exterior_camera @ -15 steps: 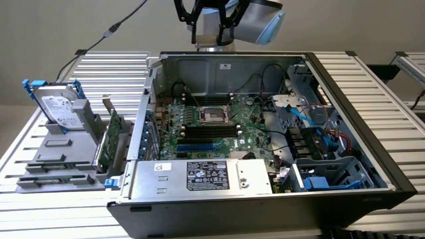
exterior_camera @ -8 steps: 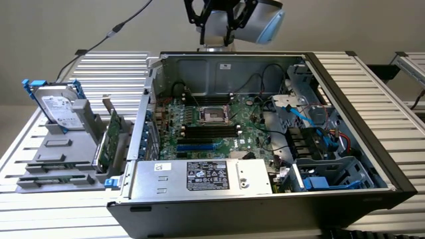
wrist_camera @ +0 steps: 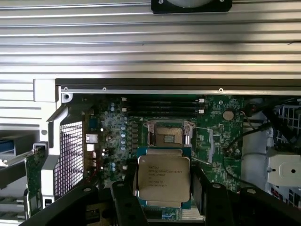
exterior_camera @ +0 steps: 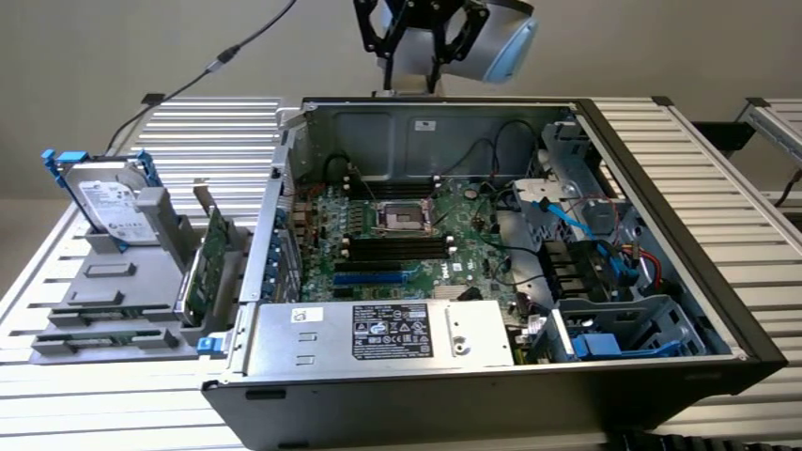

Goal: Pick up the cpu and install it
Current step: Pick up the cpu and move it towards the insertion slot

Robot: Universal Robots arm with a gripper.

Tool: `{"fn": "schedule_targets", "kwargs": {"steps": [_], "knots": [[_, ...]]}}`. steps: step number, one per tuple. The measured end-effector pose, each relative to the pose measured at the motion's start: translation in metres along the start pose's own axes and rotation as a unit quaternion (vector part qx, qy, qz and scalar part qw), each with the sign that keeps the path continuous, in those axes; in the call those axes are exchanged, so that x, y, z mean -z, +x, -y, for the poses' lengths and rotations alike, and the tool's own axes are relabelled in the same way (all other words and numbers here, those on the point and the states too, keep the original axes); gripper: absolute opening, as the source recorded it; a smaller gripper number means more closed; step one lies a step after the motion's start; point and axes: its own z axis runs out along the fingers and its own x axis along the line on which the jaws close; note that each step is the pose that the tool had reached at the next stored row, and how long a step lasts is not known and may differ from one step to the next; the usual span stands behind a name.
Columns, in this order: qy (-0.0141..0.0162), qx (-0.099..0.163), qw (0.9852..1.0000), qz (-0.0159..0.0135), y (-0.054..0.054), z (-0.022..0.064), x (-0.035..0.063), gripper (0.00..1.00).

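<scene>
Black fingers (wrist_camera: 126, 200) are gripping the small square silver-topped cpu (wrist_camera: 163, 181) above the open metal-framed socket (wrist_camera: 168, 136); seating likely demands square alignment.

In the exterior view the arm's silver-blue wrist (exterior_camera: 501, 42) sits at twelve o'clock, and the black gripper (exterior_camera: 408, 38) is just beside it toward nine o'clock. In the wrist view, its black fingers (wrist_camera: 124, 202) clamp the cpu (wrist_camera: 163, 181) by two opposite edges.
</scene>
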Motion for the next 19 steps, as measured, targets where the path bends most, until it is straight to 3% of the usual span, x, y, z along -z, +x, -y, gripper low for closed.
{"fn": "schedule_targets", "kwargs": {"steps": [6, 19], "knots": [[0.0064, -0.001, 1.0000, -0.0004, -0.003, -0.0027, -0.0081, 0.55], [0.0066, -0.001, 1.0000, -0.0004, -0.007, -0.0035, -0.0315, 0.55]]}}
